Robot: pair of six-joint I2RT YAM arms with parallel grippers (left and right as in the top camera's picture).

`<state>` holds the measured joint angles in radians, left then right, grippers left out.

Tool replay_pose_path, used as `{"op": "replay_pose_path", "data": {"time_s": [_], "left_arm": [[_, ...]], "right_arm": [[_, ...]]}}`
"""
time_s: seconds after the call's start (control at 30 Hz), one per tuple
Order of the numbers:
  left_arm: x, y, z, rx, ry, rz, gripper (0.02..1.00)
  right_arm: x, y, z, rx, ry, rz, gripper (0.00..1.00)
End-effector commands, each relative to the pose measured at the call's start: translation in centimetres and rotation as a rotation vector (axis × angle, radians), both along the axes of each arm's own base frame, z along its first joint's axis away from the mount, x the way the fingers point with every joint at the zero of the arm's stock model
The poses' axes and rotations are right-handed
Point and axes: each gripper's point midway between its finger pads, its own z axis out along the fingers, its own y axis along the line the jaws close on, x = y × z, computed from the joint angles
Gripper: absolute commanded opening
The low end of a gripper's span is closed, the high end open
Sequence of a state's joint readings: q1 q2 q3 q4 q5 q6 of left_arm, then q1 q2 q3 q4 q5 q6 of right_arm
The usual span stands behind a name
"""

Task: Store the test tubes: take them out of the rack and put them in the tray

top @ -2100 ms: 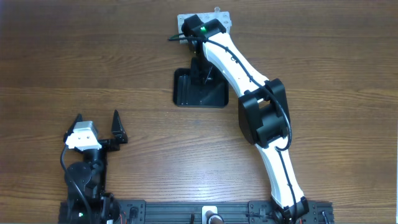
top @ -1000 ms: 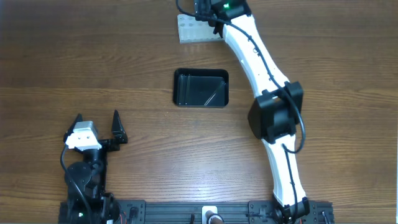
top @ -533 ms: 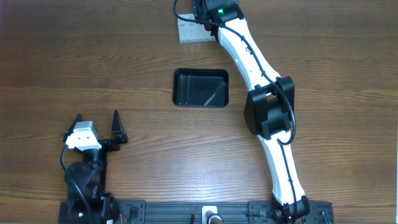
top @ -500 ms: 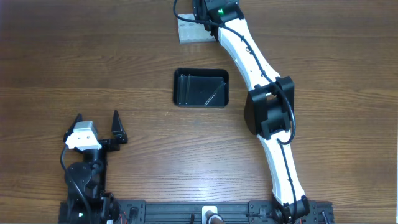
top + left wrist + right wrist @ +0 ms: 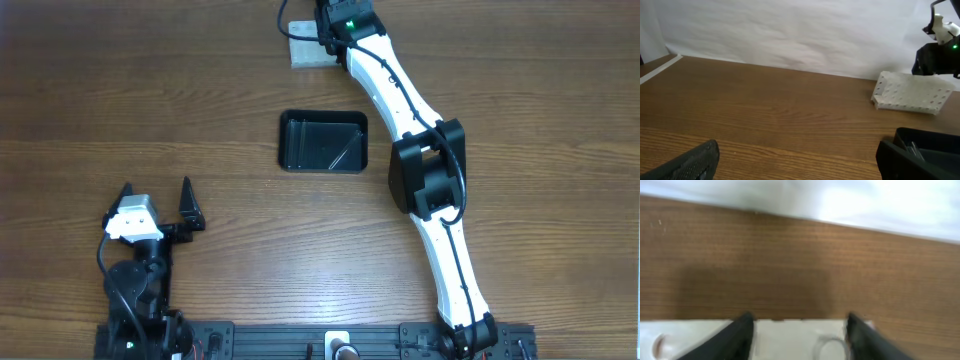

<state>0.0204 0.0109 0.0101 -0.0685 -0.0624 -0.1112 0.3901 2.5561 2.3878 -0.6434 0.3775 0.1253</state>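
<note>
1. Done so far: the tray (image 5: 284, 142) lies near the middle of the bench (image 5: 150, 80). Thin clear glints across its floor read as test tubes (image 5: 345, 152) lying flat inside. I judge that part of the job is finished, but the glints are too faint to count.
2. The rack (image 5: 303, 55) stands at 12 o'clock from the tray, apart from it, near the far edge of the bench.
3. The right pincer (image 5: 799, 325) hangs over the rack with its two fingers spread wide and nothing between them. Its wrist view shows the white top of the rack just beneath, with a round rim (image 5: 827, 347) between the fingers. I cannot tell whether that rim is the mouth of a tube or an empty hole.
4. The left pincer (image 5: 157, 190) rests at about 8 o'clock from the tray, well apart from it, with its fingers spread and empty. It seems to have no part in this step.
5. Left to do, as I judge it: if the rim is a tube, it needs gripping, lifting straight up out of its hole, and carrying toward 6 o'clock to the tray. In the left wrist view no tube stands plainly above the rack's top. I would guess few remain, though clear glass is hard to make out.
</note>
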Motion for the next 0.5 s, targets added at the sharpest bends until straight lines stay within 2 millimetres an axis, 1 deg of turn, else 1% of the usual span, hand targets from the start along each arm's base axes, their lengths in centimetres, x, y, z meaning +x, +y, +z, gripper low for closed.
{"op": "replay_pose_path", "data": {"time_s": [0.03,0.13,0.23,0.37,0.5], "left_arm": [[0.0,0.1,0.0,0.018,-0.002,0.000,0.998],[0.0,0.1,0.0,0.018,-0.002,0.000,0.998],[0.0,0.1,0.0,0.018,-0.002,0.000,0.998],[0.0,0.1,0.0,0.018,-0.002,0.000,0.996],[0.0,0.1,0.0,0.018,-0.002,0.000,0.998]], "right_arm": [[0.2,-0.7,-0.5,-0.006,0.003,-0.022,0.413],[0.2,-0.7,-0.5,-0.006,0.004,-0.022,0.332],[0.2,-0.6,-0.5,-0.006,0.003,-0.021,0.283],[0.2,-0.4,-0.3,-0.005,-0.001,-0.018,0.244],[0.2,-0.2,0.8,0.002,-0.018,-0.016,0.226]]}}
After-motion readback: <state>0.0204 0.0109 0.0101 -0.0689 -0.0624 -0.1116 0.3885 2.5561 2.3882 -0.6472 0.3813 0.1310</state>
